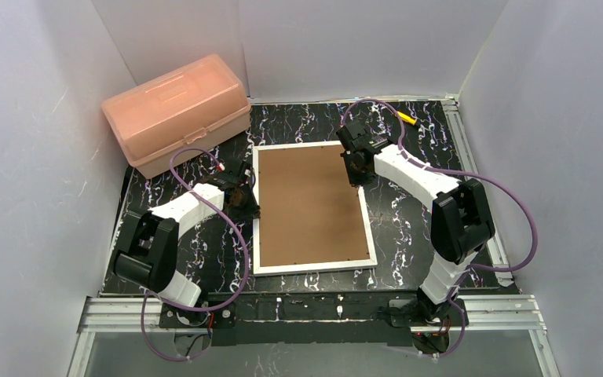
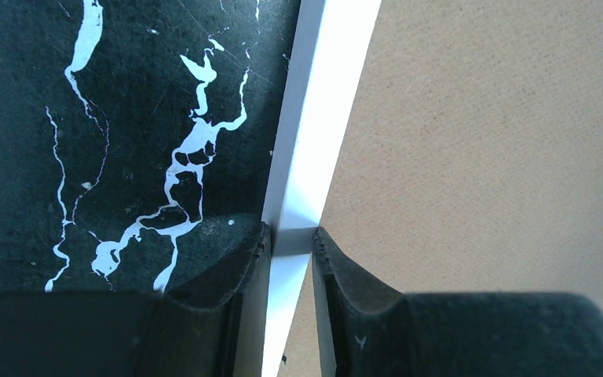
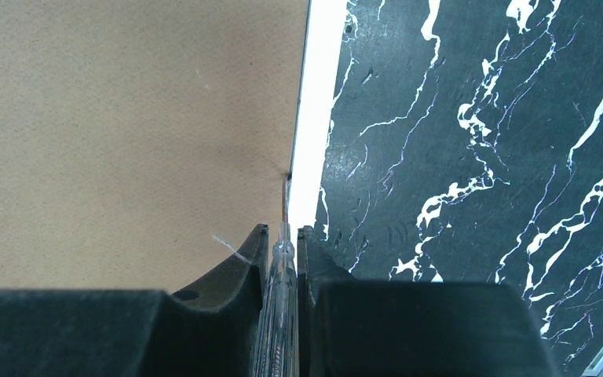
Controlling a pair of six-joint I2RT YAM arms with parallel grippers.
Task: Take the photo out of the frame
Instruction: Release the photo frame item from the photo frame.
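Two wrist views add detail the overhead lacks: left gripper (image 2: 292, 239) pinches the left border of the back-up frame (image 1: 310, 208); right gripper (image 3: 284, 236) clamps a clear screwdriver (image 3: 277, 314), tip at the frame's right border.

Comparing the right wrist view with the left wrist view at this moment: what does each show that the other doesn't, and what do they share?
Only the right wrist view: the right gripper shut on a clear-handled tool, its thin metal tip at the seam where backing meets white border.
Only the left wrist view: the left gripper closed across the white border itself, one finger on each side.
Both: the frame lying back-up, its brown backing board, and the black marbled table. The photo shows in neither.
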